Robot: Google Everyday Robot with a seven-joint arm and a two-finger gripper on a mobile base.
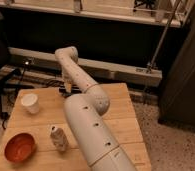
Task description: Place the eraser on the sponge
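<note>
The gripper is hanging low over the bench's far edge; whether it is open or closed I cannot tell. The bulky white arm is covering the middle, so the eraser and sponge are hiding from me. A white cup is standing upright far left. An orange bowl is showing only its own inside near left, with a silvery can just right of it.

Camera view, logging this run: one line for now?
gripper: over far edge of wooden table | black eraser: unseen | light-blue sponge: unseen
</note>
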